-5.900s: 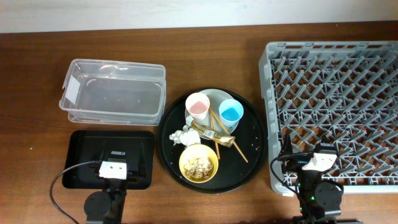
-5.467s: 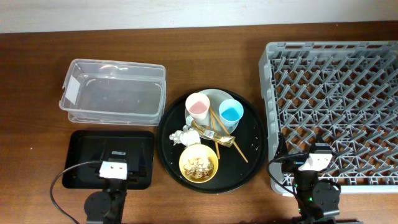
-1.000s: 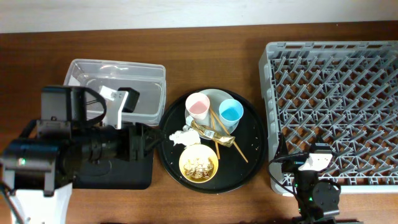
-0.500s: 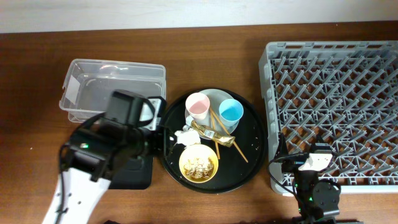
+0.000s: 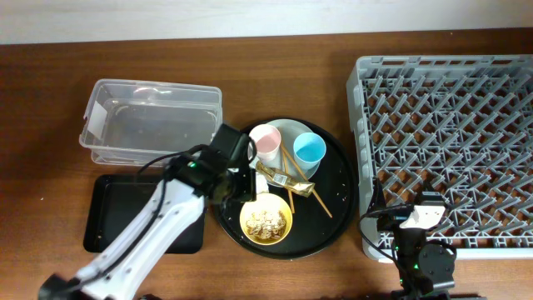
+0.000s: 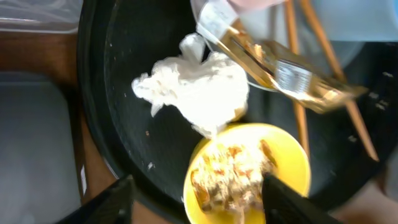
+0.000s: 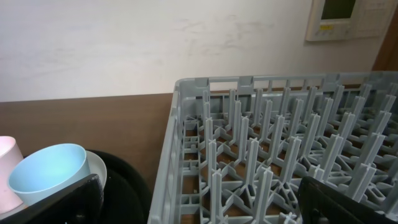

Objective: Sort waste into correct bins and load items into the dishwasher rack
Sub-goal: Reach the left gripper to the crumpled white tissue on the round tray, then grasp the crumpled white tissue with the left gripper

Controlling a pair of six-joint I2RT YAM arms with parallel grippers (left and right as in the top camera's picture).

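The clear tub and shallow black tray sit at the desk's left. The left end effector, fingers apart and gripping nothing, hovers over the round tray, near the tissue ball, which touches the yellow bowl (scraps inside). The gold wrapper and chopsticks slant from the pink cup toward the lower right in the overhead view. The right end effector, fingers wide apart, rests by the near-left corner of the grey rack.

bowl: yellow | tissue: white | wrapper: gold-brown (shiny) | rack: grey | round tray: black
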